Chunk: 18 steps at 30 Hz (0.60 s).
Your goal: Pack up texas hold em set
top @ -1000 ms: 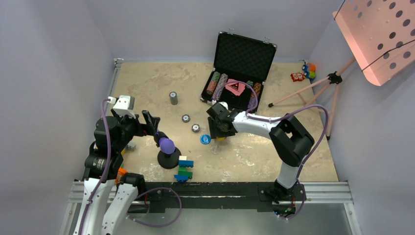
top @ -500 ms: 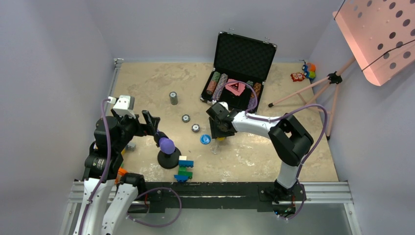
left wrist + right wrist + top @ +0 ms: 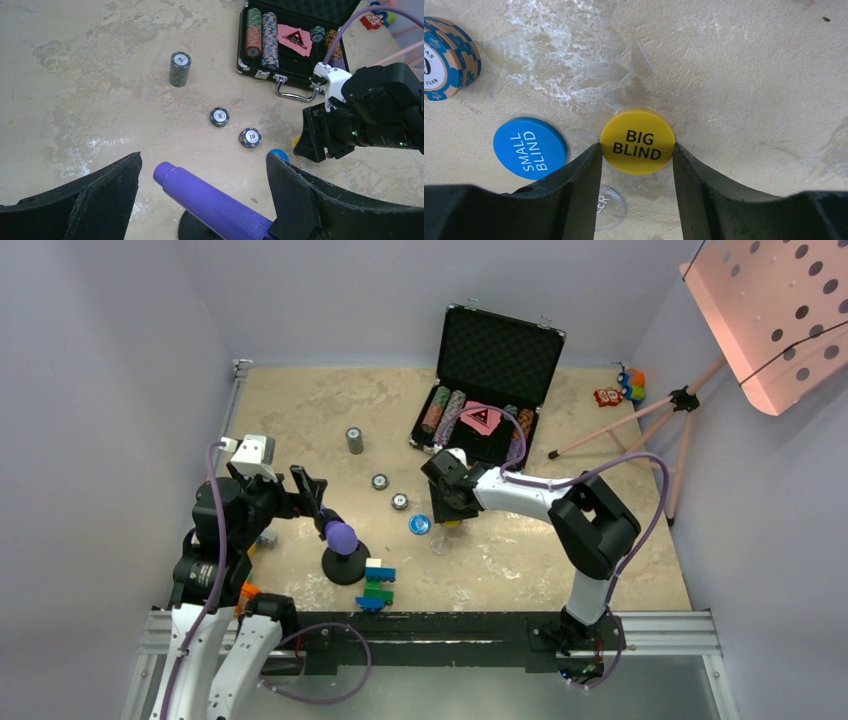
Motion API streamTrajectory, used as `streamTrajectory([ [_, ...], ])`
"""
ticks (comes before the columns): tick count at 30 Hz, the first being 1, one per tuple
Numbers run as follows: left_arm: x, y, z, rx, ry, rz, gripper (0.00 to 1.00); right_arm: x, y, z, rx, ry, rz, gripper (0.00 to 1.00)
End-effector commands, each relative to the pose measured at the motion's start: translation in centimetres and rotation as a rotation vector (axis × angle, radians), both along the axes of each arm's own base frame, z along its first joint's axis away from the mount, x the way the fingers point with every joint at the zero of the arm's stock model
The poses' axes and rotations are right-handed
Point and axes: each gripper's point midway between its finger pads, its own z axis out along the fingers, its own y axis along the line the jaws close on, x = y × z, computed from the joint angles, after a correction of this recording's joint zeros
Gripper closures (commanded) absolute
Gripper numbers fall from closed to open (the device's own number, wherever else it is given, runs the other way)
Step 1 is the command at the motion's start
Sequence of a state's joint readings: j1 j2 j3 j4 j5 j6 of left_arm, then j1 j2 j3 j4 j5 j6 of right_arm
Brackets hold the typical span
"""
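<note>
Right wrist: right gripper point(image 3: 636, 148) clamped on yellow button point(image 3: 637, 136). Pickup step. Next: lift clear, carry into case point(image 3: 500, 345).

Open black case point(image 3: 500, 345) with chip rows point(image 3: 270, 32); yellow BIG BLIND button point(image 3: 637, 141) beside blue button point(image 3: 530, 148).

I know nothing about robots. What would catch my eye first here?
An open black case sits at the table's far side, with striped chips and pink cards inside. In front of it the right gripper pinches a yellow button marked BIG BLIND, with a blue button beside it. The left gripper hangs open by a purple stick.
</note>
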<state>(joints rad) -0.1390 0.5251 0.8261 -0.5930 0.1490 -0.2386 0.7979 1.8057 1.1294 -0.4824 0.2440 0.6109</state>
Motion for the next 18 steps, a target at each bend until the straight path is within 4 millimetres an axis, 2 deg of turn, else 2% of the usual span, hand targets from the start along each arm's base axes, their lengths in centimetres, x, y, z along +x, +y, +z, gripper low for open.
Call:
streamTrajectory([
  [1, 0.0, 0.0, 0.5, 0.013, -0.027, -0.008, 0.02, 0.8, -0.6, 2.1, -0.003, -0.057, -0.03, 0.63],
  [11, 0.0, 0.0, 0.5, 0.013, -0.026, -0.008, 0.02, 2.3, -1.7, 5.9, 0.022, -0.131, -0.049, 0.65],
  [15, 0.0, -0.1, 0.4, 0.012, -0.026, -0.009, 0.02, 4.2, -2.9, 7.5, 0.029, -0.169, -0.064, 0.66],
  [18, 0.0, 0.0, 0.5, 0.013, -0.028, -0.008, 0.02, 6.5, -4.1, 9.5, 0.03, -0.221, -0.088, 0.66],
])
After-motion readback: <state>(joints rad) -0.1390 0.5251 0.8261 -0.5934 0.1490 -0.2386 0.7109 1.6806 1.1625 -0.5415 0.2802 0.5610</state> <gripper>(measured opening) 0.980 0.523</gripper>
